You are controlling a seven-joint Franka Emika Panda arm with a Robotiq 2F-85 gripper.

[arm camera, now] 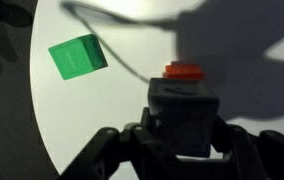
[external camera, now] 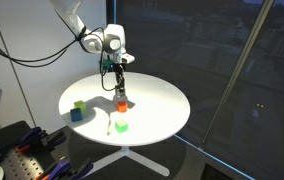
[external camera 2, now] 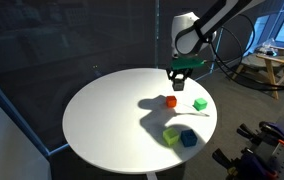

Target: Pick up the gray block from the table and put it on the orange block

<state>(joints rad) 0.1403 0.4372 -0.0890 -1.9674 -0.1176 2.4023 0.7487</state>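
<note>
My gripper [arm camera: 185,135] is shut on the gray block [arm camera: 185,108], a dull dark cube held between the fingers. The orange block [arm camera: 184,71] lies on the round white table [arm camera: 102,115] just beyond the held cube in the wrist view. In both exterior views the gripper [external camera: 119,86] [external camera 2: 179,82] hangs a little above the orange block [external camera: 122,104] [external camera 2: 171,101], and the gray block [external camera 2: 179,85] is clear of the table [external camera: 162,110] [external camera 2: 102,120].
A bright green cube [arm camera: 78,56] [external camera: 121,126] [external camera 2: 200,103] lies near the orange one. A blue cube [external camera: 76,115] [external camera 2: 188,138] and a yellow-green cube [external camera: 80,104] [external camera 2: 171,134] sit together near the table edge. A dark glass wall stands behind the table.
</note>
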